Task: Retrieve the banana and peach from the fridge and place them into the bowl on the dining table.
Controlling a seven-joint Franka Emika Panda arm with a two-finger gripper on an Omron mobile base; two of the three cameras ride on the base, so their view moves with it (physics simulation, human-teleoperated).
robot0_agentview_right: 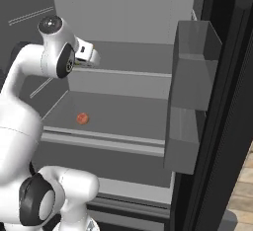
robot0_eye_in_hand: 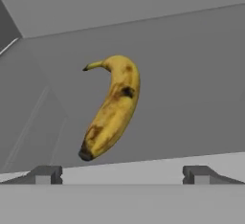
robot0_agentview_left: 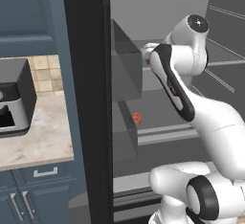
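Observation:
The fridge (robot0_agentview_right: 123, 8) stands open, light grey inside. On its upper shelf (robot0_eye_in_hand: 191, 74) lies the banana (robot0_eye_in_hand: 112, 108), yellow with brown spots, stem pointing away from me. My gripper (robot0_eye_in_hand: 123, 176) is open just in front of the banana, a short gap short of its near tip, with nothing between the fingers. My arm (robot0_agentview_right: 59, 57) reaches into the fridge at upper-shelf height. The peach (robot0_agentview_right: 82, 119) (robot0_agentview_left: 136, 118), small and orange-red, sits on the shelf below, near its front left. The bowl and the dining table are out of view.
The fridge's black door (robot0_agentview_left: 88, 98) stands open at the left with grey bins (robot0_agentview_left: 125, 65); the other door carries bins (robot0_agentview_right: 195, 72) at the right. A marbled counter (robot0_agentview_left: 43, 141) with a dark appliance (robot0_agentview_left: 14, 98) and blue-grey cabinets (robot0_agentview_left: 28, 17) lie left.

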